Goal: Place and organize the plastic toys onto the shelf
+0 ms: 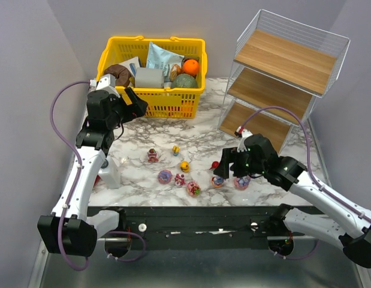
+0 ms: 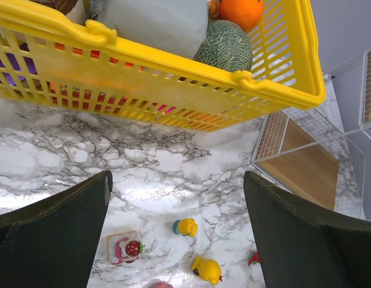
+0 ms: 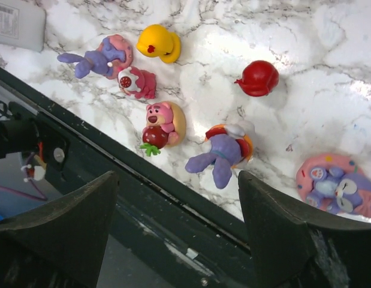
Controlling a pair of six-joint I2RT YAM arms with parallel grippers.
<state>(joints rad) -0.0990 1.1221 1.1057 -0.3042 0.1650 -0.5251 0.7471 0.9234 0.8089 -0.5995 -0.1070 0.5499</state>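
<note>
Purple and orange, the purple toy (image 3: 224, 153) lies on the marble table (image 1: 203, 135) close to the near edge. In the right wrist view it sits just past the right gripper (image 3: 176, 180), at about 2 o'clock from the middle of the gap. Its long side slants from 8 o'clock to 2 o'clock, nearly in line with the two fingers, so the wrist may need a small turn first. The right gripper's fingers are spread wide and hold nothing. This arm is much nearer; it reaches forward and bends down over the toys. The left gripper (image 1: 136, 103) is up by the yellow basket (image 1: 113, 48), wide apart and holding nothing. The shelf (image 1: 287, 60) stands at 1 o'clock from the right gripper.
</note>
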